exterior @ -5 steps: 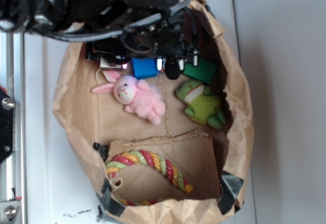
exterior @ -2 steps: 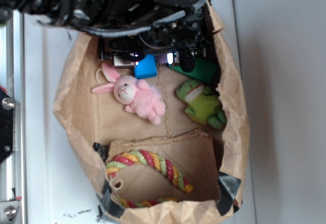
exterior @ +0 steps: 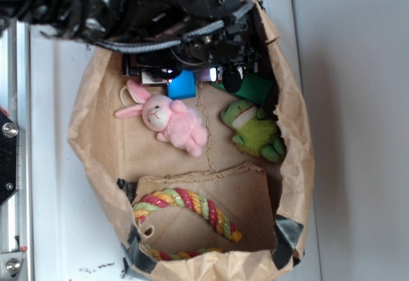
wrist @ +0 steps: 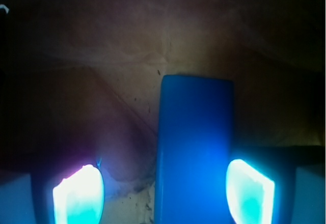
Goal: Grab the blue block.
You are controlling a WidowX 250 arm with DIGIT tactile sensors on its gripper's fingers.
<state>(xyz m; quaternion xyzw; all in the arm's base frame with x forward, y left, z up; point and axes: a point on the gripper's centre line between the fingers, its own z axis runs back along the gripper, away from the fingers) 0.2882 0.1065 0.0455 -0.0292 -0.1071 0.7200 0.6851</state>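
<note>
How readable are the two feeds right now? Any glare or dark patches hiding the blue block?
Wrist view: dim and murky, brown paper barely lit; the two fingers glow overexposed cyan-white, yet the blue block between them reads clearly. Exterior view: evenly bright, slightly soft; the black arm and gripper cover much of the block, leaving one end showing.

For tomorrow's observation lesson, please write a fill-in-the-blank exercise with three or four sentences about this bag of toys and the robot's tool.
1. The tool is open, and the block between its fingers is coloured ____.
2. The pink plush beside the blue block is a ____.
3. All the toys lie inside a brown ____ bag.
4. The striped rope toy lies on a piece of ____.

Missing words: blue; bunny; paper; cardboard
</note>
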